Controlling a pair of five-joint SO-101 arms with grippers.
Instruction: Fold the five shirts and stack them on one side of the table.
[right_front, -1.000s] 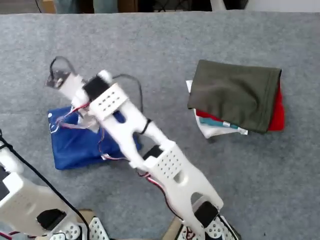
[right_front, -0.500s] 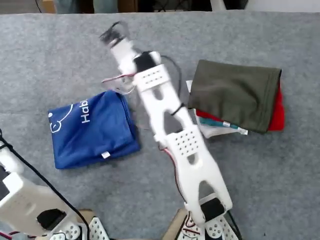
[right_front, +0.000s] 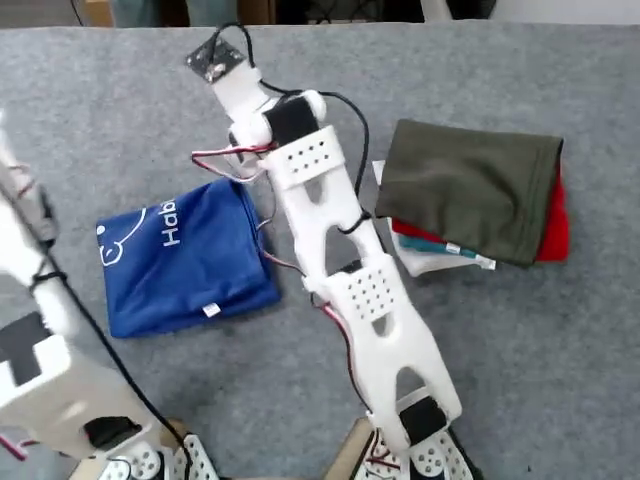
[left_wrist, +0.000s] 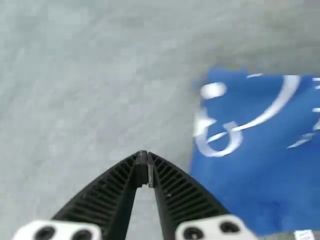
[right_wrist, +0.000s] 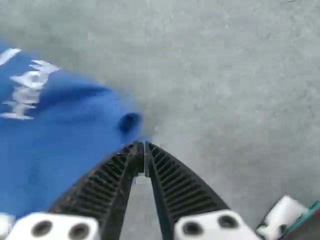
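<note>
1. The blue shirt (right_front: 185, 265) lies folded on the counter (right_front: 520, 380), near the left side and toward the front edge; the pile (right_front: 470, 195) of folded shirts sits well apart from it, nearer the right edge; a green shirt (right_front: 465, 180) is on top of the pile and a red shirt (right_front: 556, 228) peeks out under it.
2. The right pincer (right_wrist: 144, 146) is closed and holds nothing; it hangs over bare counter, just beside the blue shirt's far corner on the pile's side.
3. The left pincer (left_wrist: 143, 156) is closed too, with nothing in it; it is over bare counter, beside the shirt's corner that has the white drawing.
4. I think the step now is to carry the blue shirt over and lay it on the pile; it looks like the last shirt to go there.
5. To do this well, both pincers should open wide before they go down; each one should take an edge of the blue shirt, one on each side, and pinch all the layers together, not just the top one.
6. The shirt should be lifted flat and even; if one side hangs lower, the fold may fall open.
7. It should be set down square on the green shirt so the edges line up; the pincers should let go gently, so the pile does not slide or tip.
</note>
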